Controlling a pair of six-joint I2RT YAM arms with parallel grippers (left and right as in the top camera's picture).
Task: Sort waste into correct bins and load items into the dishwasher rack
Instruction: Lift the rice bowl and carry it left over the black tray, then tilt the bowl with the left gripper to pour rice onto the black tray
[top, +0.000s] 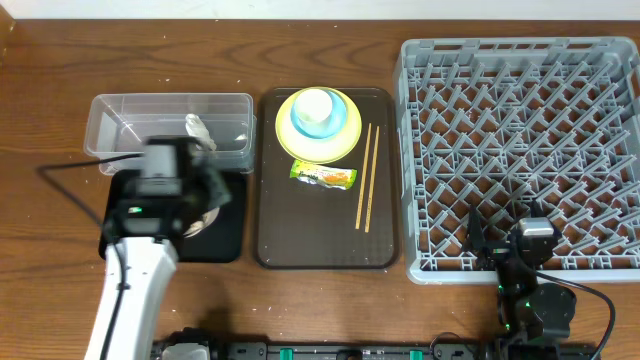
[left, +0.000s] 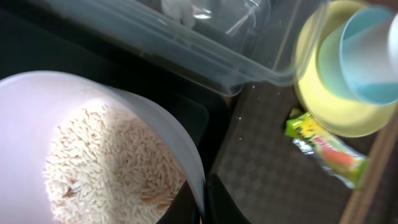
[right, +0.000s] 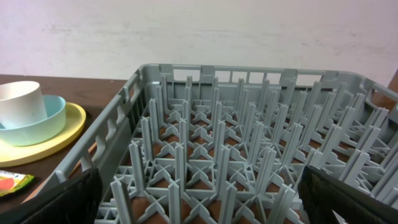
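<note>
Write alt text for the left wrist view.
A white bowl of rice fills the lower left, its rim in the left pincer, over the black tray. Behind lies the clear tub holding a tissue; at right, a wrapper and a yellow plate with a blue bowl sit on the brown tray.

I see the white bowl (left: 93, 124) over the black tray (top: 225, 240), rice grains (left: 112, 165) heaped inside. Tissue (top: 196, 127) is in the clear tub (top: 110, 120). Cup (top: 313, 104) in light blue bowl (top: 335, 120) on yellow plate (top: 347, 138). Wrapper (top: 323, 175) flat just beside plate, chopsticks (top: 367, 177) parallel, right of it. Grey rack (top: 520, 150) far right.
</note>
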